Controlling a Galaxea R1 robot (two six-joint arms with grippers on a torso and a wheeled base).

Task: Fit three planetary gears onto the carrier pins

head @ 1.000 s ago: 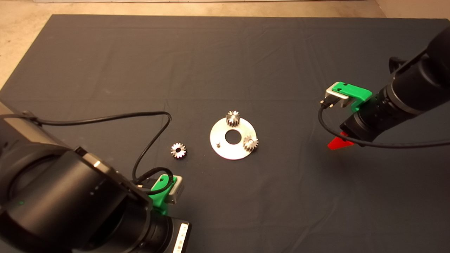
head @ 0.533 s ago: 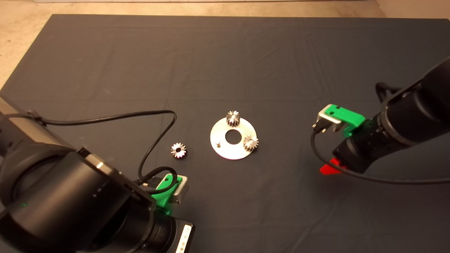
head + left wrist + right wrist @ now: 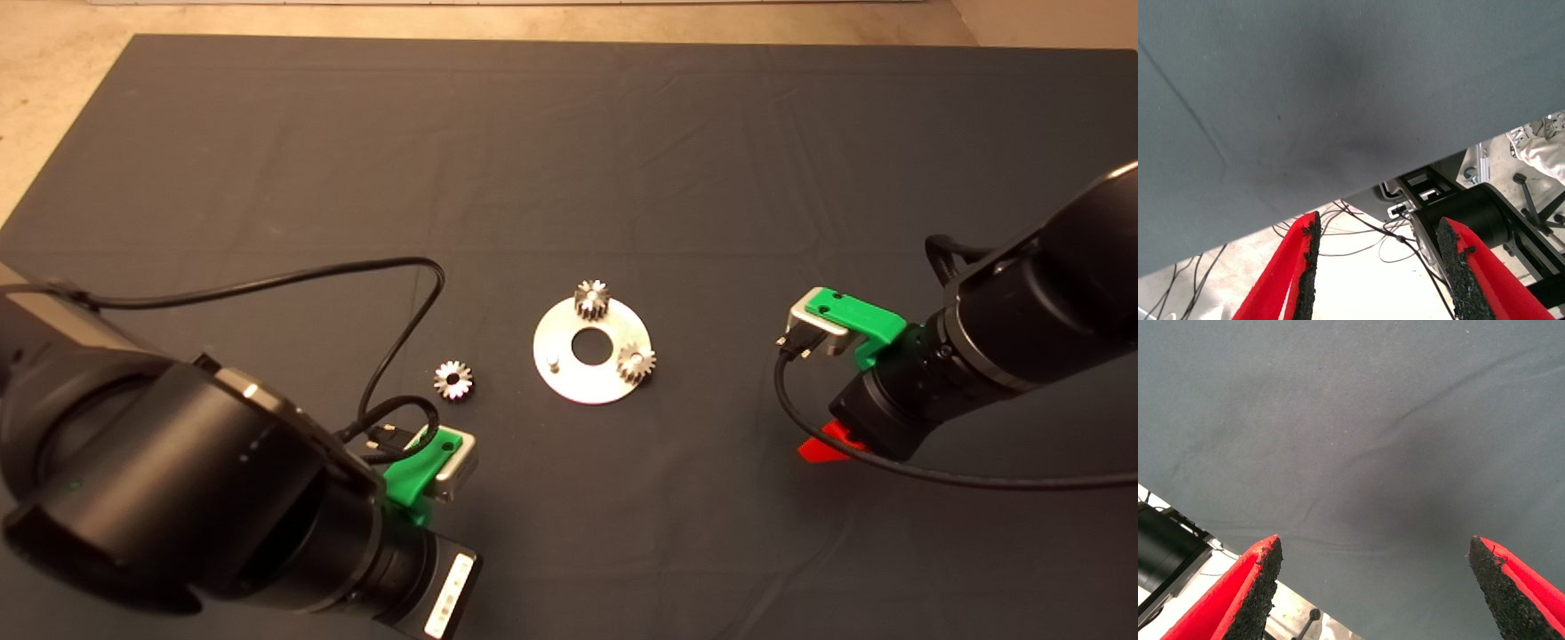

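Two gears [image 3: 590, 298] [image 3: 636, 364] already sit on pins of the disc [image 3: 578, 382] at frame centre; its third pin [image 3: 553, 362] is bare. The last gear [image 3: 452, 380] lies flat on the mat [image 3: 569, 160] just left of the disc, untouched. No containers show. The left gripper [image 3: 1377, 280], at lower left, gapes moderately and holds nothing; the right gripper [image 3: 1375, 587], at right, is spread wide and also empty.

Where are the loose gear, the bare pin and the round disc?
Loose gear [image 3: 452, 380], head view: centre hole.
Bare pin [image 3: 553, 362], head view: top.
Disc [image 3: 582, 386], head view: bare flat face.
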